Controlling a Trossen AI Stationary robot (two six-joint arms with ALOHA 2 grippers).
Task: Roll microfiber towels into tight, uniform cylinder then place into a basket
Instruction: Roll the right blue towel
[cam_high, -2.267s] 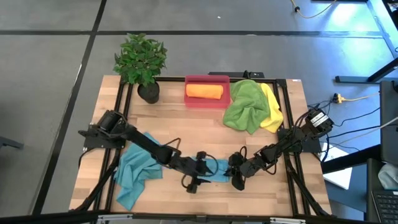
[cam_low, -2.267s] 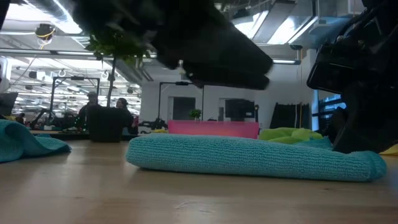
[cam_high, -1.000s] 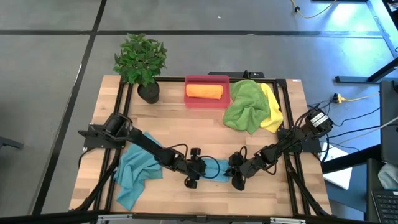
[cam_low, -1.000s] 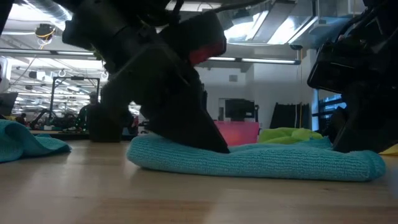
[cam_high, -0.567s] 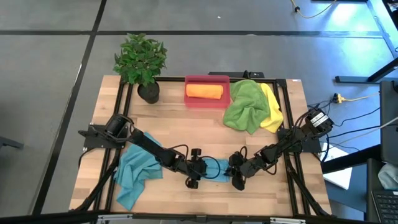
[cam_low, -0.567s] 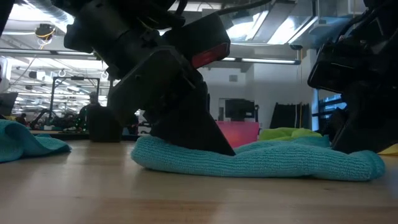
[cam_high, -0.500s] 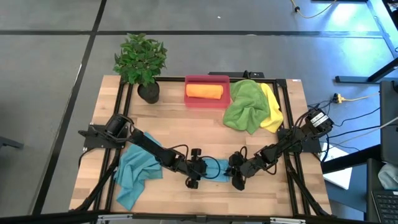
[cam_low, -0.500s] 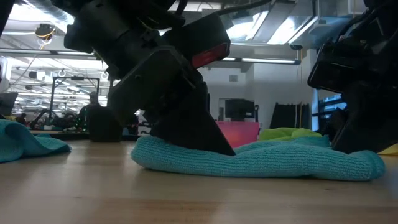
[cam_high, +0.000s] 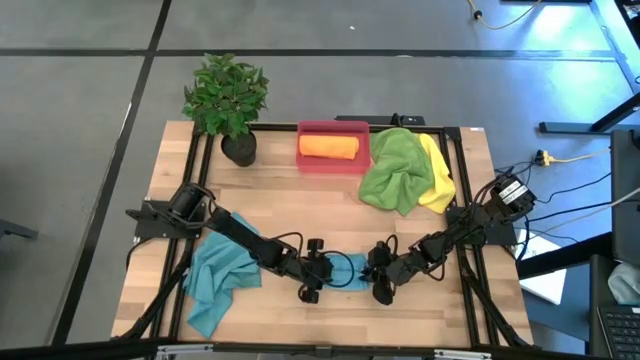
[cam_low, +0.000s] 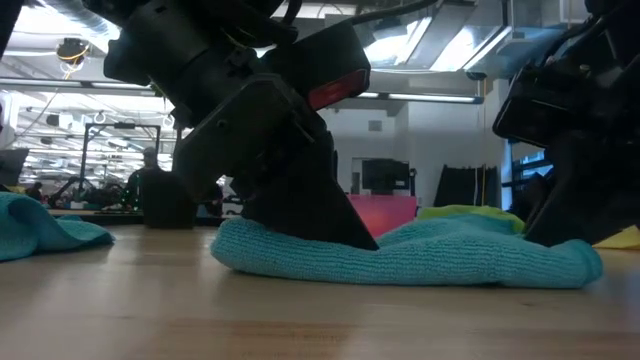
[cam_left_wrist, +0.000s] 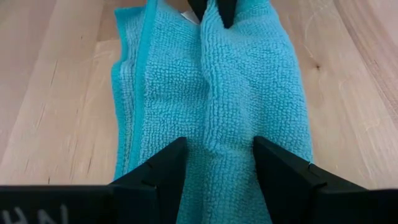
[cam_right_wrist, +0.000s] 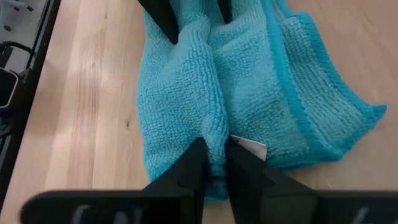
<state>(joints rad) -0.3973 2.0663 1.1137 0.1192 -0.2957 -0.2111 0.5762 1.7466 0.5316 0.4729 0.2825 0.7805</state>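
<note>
Compared with a moment before, loosened slightly: right gripper (cam_right_wrist: 211, 163), fingers narrowly parted, still pinching a fold of the rolled teal-blue microfiber towel (cam_high: 345, 272) at its right end, near the table's front edge. At the other end, unchanged: left gripper (cam_left_wrist: 217, 163), fingers wide, pressed on the roll's ridge. Behind, well apart: small red-pink plastic basket (cam_high: 334, 129) with a rolled orange towel (cam_high: 328, 147). Bare wooden table (cam_high: 300, 205) between roll and basket.
</note>
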